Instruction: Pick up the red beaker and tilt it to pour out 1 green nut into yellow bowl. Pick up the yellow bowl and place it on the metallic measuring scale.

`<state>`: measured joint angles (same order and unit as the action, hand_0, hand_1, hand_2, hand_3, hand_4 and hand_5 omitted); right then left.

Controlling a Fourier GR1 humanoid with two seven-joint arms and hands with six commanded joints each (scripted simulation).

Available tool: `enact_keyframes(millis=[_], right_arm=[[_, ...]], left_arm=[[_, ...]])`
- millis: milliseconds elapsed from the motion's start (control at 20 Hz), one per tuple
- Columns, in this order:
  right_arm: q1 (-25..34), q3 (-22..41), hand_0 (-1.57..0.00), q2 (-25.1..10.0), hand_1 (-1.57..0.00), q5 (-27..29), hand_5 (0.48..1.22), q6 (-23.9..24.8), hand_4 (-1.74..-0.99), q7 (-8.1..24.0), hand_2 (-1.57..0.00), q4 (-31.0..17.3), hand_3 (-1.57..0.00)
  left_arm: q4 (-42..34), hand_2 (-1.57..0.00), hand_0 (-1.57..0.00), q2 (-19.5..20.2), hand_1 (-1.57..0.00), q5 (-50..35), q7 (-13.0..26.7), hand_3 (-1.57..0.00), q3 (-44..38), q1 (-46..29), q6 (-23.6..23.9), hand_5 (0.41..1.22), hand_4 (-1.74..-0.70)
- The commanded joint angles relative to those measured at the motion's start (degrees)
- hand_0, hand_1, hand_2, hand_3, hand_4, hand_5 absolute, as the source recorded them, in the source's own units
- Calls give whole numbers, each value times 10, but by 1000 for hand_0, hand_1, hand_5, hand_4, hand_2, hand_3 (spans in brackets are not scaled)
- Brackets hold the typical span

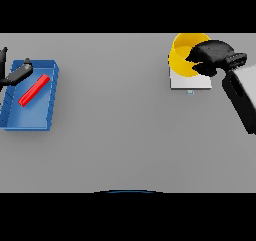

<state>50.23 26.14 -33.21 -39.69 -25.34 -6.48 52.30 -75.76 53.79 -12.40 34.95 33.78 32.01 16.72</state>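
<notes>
Above the scale (190,82), right robot hand (210,57) around yellow bowl (184,60).

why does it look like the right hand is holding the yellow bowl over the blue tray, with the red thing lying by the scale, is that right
Not quite. In the head view the right hand holds the yellow bowl over the metallic scale, not the blue tray. The red object lies in that tray, far from the scale, on the left.

Lab-like bench: grey table (125,135), measuring scale (190,83), blue tray (30,120).
</notes>
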Motion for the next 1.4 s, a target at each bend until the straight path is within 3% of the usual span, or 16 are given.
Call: enact_keyframes(millis=[0, 100, 200, 450, 700, 800, 850, 900, 1000, 1100, 1200, 1350], right_arm=[[1, 0, -1571, 2, -1571, 0, 1221, 5, -1722, -2, -1571, -16, -1211], [8, 3, -1571, 9, -1571, -7, 1221, 22, -1722, -2, -1571, -52, -1254], [9, 5, -1571, 12, -1566, -9, 1221, 45, -1724, -25, -1571, -87, -1360], [28, 12, -1571, 41, -1518, -14, 1221, 81, -1727, -29, -1563, -162, -1482], [41, 15, -1548, 54, -1420, -11, 1221, 98, -1721, -43, -1568, -210, -1481], [47, 14, -1536, 61, -1411, -6, 1221, 91, -1728, -37, -1569, -221, -1165], [49, 11, -1543, 61, -1443, -3, 1221, 89, -1659, -43, -1496, -229, -1022], [52, 11, -1525, 65, -1350, -3, 1134, 88, -1596, -31, -1348, -237, -907], [59, 7, -975, 62, -866, 1, 983, 82, -1504, -39, -954, -246, -762], [63, 8, -624, 63, -554, 0, 887, 73, -1444, -48, -694, -258, -670], [64, 9, -399, 62, -354, -1, 821, 71, -1410, -58, -518, -265, -604], [73, 13, -204, 72, -181, -8, 766, 77, -1372, -66, -336, -282, -507]], left_arm=[[-7, 1, 1, 2, 1, -3, 0, 1, 1, -7, 2, 765, -823], [1, 1, 1, 6, 1, -3, -4, 1, -2, -3, -2, 759, -818], [-4, 1, 1, 10, 1, -4, 0, 1, 3, -2, 0, 757, -814], [-1, 1, 1, 7, 1, -6, -1, 1, 5, 3, -2, 733, -796], [4, 1, 1, 6, 1, -10, 0, 1, 9, 9, 2, 734, -806], [9, 1, 1, 3, 1, -10, -5, 1, 10, 9, 0, 740, -811], [12, 1, 1, -1, 1, -7, 0, 1, 13, 15, 2, 745, -813], [11, 1, 1, -3, 1, -8, 0, 1, 15, 15, 1, 745, -812], [15, 1, 1, -7, 1, -9, 0, 1, 19, 17, 2, 744, -815], [22, 1, 1, -6, 1, -9, -1, 1, 17, 22, -1, 742, -809], [23, 1, 1, -7, 1, -9, 0, 1, 20, 22, -5, 738, -806], [36, 1, 1, -13, 1, -9, -12, 1, 17, 19, 0, 737, -811]])
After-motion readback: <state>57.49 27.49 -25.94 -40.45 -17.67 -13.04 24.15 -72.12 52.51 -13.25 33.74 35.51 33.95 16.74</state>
